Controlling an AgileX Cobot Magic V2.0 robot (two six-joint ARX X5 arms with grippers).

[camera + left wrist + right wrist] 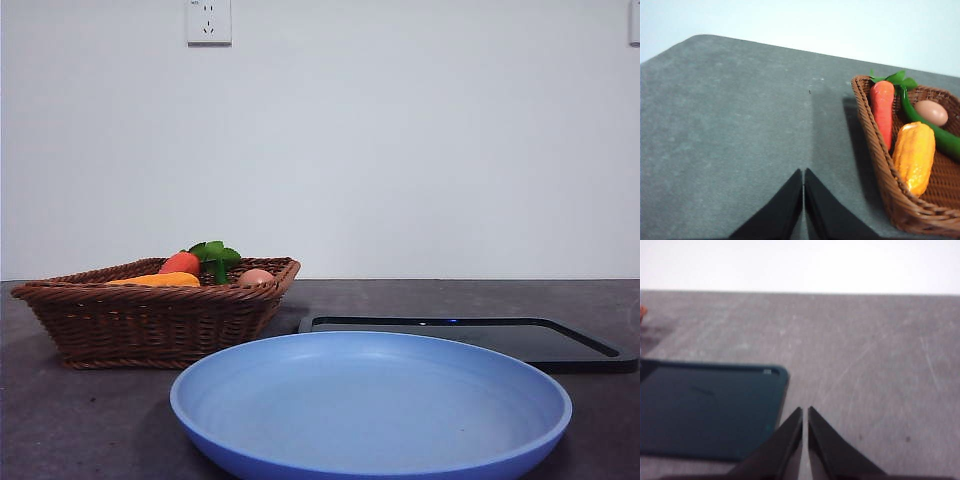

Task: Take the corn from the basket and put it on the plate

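Observation:
The yellow-orange corn (914,156) lies in the brown wicker basket (875,150), beside a carrot and an egg-like ball. In the front view the corn (157,281) shows just over the rim of the basket (150,320) at the left. The large light-blue plate (370,405) sits empty at the front centre. My left gripper (803,172) is shut, above bare table beside the basket and apart from it. My right gripper (805,410) is shut too, over the table near the black tray's corner. Neither arm shows in the front view.
A red-orange carrot (883,107) with green leaves, a long green vegetable (932,132) and a pinkish-tan ball (931,112) share the basket. A flat black tray (480,338) lies behind the plate, to the right. A white wall with a socket stands behind the table.

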